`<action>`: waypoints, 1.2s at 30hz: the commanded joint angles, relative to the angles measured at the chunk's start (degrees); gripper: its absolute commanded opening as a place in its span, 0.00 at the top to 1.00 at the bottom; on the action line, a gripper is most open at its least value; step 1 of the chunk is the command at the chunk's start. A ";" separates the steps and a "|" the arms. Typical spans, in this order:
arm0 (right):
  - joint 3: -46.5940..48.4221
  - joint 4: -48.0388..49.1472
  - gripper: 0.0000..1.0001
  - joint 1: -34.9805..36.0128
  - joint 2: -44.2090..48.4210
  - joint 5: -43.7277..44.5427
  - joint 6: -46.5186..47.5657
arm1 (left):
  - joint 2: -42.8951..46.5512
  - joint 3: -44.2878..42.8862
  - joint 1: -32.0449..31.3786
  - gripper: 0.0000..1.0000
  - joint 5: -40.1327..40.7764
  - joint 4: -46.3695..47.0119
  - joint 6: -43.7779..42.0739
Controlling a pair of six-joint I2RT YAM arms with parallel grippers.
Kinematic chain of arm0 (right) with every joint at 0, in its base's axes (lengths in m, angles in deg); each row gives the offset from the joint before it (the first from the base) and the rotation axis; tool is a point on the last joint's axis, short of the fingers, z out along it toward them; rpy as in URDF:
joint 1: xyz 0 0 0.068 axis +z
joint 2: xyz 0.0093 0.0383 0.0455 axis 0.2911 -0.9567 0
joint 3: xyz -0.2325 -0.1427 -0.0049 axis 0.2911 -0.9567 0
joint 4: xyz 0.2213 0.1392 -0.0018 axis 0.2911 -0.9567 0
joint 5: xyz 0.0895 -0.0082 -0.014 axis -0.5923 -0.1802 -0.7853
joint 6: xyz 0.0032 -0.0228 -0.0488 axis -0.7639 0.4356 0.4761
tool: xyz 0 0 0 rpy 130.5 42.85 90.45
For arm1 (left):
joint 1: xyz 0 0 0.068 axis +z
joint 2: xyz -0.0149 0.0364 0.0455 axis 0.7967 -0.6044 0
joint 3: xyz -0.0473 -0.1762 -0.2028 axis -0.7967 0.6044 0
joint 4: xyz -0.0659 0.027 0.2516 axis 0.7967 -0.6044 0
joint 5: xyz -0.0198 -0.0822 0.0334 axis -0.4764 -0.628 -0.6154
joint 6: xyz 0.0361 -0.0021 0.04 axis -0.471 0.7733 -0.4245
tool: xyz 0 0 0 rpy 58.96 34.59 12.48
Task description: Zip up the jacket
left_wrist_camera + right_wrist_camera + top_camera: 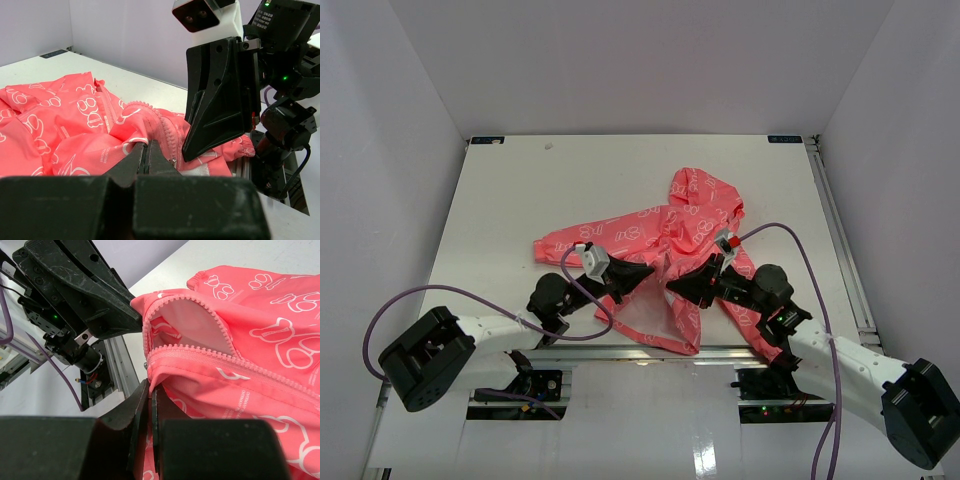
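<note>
The coral-pink jacket (695,215) lies on the white table, hood toward the back, front open at the lower end. My left gripper (648,272) is shut, pinching the jacket's left front edge by the zipper teeth (161,131). My right gripper (672,284) is shut on the right front edge just below its row of zipper teeth (210,354). The two grippers face each other a few centimetres apart and hold both edges lifted. White lining (185,325) shows between the two zipper rows. A small metal piece (172,161) sits at the zipper's foot.
A metal rail (620,352) runs along the table's near edge, right under the jacket's hem. Another rail (840,240) lines the right side. Purple cables (798,238) loop from both arms. White walls enclose the table on three sides.
</note>
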 commanded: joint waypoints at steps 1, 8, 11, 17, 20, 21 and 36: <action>1.71 2.79 0.92 0.33 1.57 1.67 -0.84 | 0.17 -0.31 -0.60 1.00 0.16 0.39 -1.61; 1.27 2.97 0.92 0.25 2.50 2.69 -1.50 | -0.09 -0.30 -1.00 1.00 0.39 0.31 -2.73; 1.43 2.43 0.92 0.29 2.51 2.98 -1.50 | -0.02 -0.22 -1.17 1.00 0.80 0.35 -2.98; 1.71 0.02 0.92 0.32 0.82 2.59 -2.03 | 0.17 0.04 -1.43 1.00 2.49 0.39 -3.86; 1.58 0.06 0.92 0.24 0.72 2.67 -2.50 | 0.05 0.04 -1.69 1.00 2.34 0.14 -5.05; 1.54 0.10 0.92 0.24 0.89 2.84 -2.55 | 0.00 0.04 -1.78 1.00 2.16 0.05 -5.32; 2.04 -3.37 0.92 0.30 4.19 6.23 -3.23 | -1.10 -0.48 -2.69 1.00 -0.63 -1.74 -10.12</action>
